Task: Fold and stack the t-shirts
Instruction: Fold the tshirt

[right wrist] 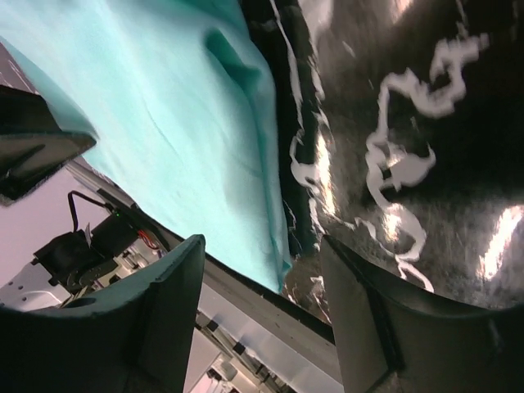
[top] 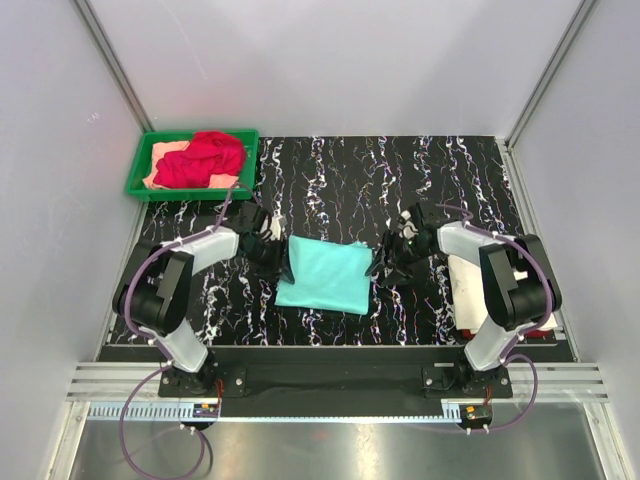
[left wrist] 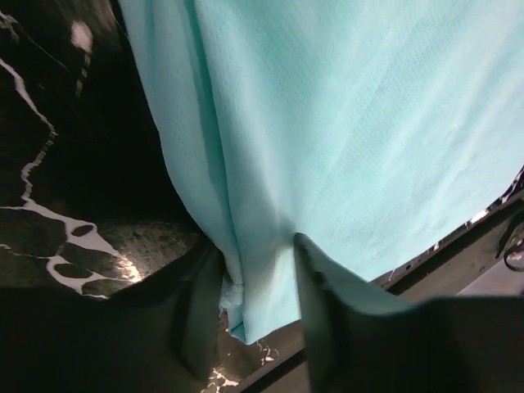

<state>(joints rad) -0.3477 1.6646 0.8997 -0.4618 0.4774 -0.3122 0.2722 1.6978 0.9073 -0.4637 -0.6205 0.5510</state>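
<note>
black marbled table (top: 400, 180) between white walls. the folded teal shirt (top: 322, 275) lies mid-table. its left edge sits in the left gripper (left wrist: 255, 262), which is not pinched on it. its right edge ends between the wide-spread fingers of the right gripper (right wrist: 262, 246). only the wrist views show this. overhead, both arms look equally near.

Green tray (top: 165, 193) far left, black marbled tabletop (top: 400, 170), possibly aluminium rail (top: 100, 380)

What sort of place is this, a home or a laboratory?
Probably a robot test cell, not a home: plain white panel walls on aluminium posts enclose a black marbled tabletop, with two robot arms bolted at its near edge.
</note>
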